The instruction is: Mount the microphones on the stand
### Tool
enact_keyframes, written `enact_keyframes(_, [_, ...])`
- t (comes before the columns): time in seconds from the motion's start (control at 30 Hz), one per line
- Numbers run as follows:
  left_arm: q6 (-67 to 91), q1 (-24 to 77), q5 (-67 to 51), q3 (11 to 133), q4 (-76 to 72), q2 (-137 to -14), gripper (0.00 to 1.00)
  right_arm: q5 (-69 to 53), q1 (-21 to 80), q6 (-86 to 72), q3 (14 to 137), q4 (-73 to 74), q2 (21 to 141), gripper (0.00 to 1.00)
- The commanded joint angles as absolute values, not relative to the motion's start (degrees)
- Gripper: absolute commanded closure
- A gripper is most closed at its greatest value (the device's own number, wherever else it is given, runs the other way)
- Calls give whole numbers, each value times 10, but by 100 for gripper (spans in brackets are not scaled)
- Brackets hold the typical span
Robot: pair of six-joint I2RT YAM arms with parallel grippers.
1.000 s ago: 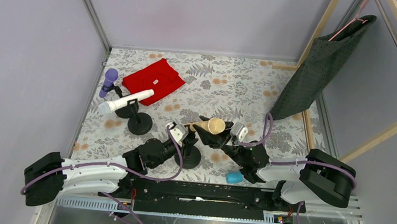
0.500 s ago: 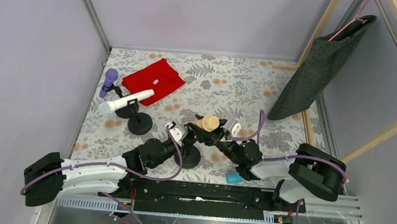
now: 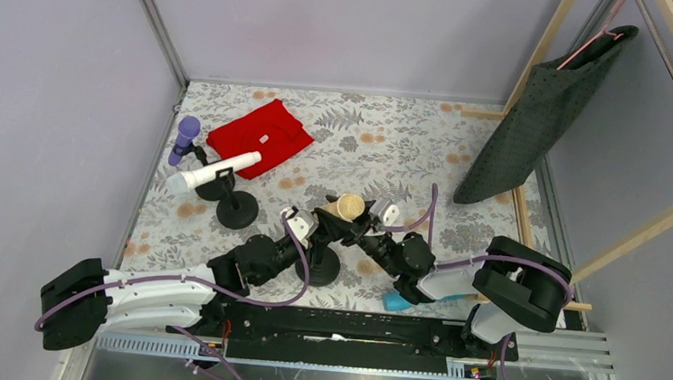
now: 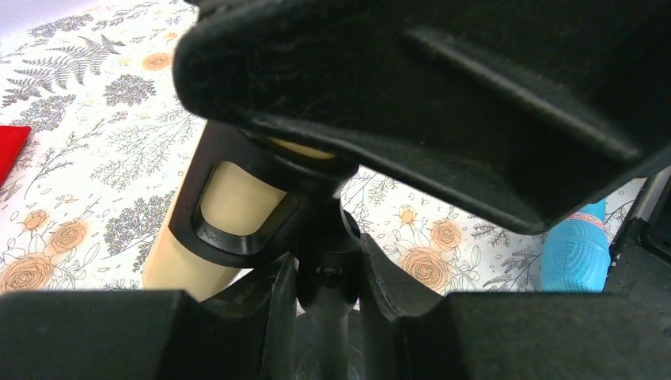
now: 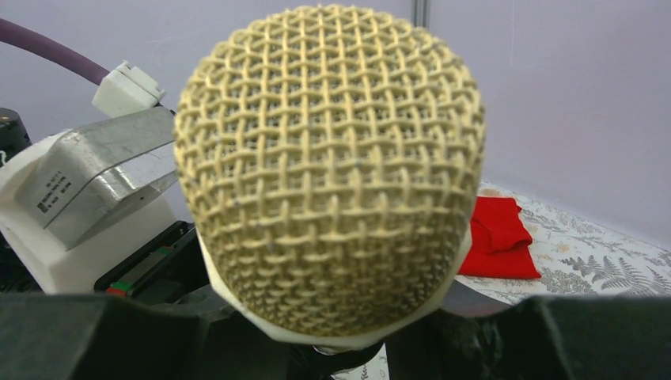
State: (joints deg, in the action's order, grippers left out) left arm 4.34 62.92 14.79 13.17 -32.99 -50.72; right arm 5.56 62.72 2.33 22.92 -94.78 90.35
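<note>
The cream-yellow microphone (image 3: pixel 347 207) is held over the near black stand (image 3: pixel 319 267), with my right gripper (image 3: pixel 359 225) shut on it just below the mesh head (image 5: pixel 328 166). In the left wrist view its handle (image 4: pixel 225 198) passes through the stand's black clip (image 4: pixel 237 233). My left gripper (image 4: pixel 328 273) is shut on the stand's post just under the clip. The light blue microphone (image 3: pixel 397 300) lies on the table by the right arm. The purple microphone (image 3: pixel 184 139) and the white microphone (image 3: pixel 212 171) sit in stands at the far left.
A red cloth (image 3: pixel 260 136) lies on the flowered table at the back left. A dark spotted cloth (image 3: pixel 543 111) hangs from a wooden frame at the back right. The white microphone's round stand base (image 3: pixel 239 210) is left of my left gripper.
My right arm has swung left toward the stand with the cream-yellow microphone, which now stands steeper with its head closer to the stand. The left arm has kept still.
</note>
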Motion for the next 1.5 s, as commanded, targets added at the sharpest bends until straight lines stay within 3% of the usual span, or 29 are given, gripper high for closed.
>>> enact_keyframes(0.0, [17,642,71,192,-548,-473,100,25,637,4,178,-889,1010,100])
enact_keyframes(0.5, [29,642,82,184,-551,-470,100,63,637,-6,166,-958,1031,100])
enact_keyframes(0.53, [31,642,92,180,-553,-469,100,67,637,-5,160,-970,1022,96])
enact_keyframes(0.63, [43,642,123,171,-549,-468,100,80,637,-3,145,-975,979,71])
enact_keyframes(0.7, [50,642,130,165,-548,-468,100,81,637,-2,138,-966,938,60])
enact_keyframes(0.97, [83,642,169,131,-571,-462,100,39,637,19,153,-826,762,35])
enact_keyframes(1.17, [93,642,188,125,-575,-466,100,38,637,29,137,-758,645,29])
enact_keyframes(1.47, [62,642,211,112,-611,-488,100,77,637,63,117,-609,488,27])
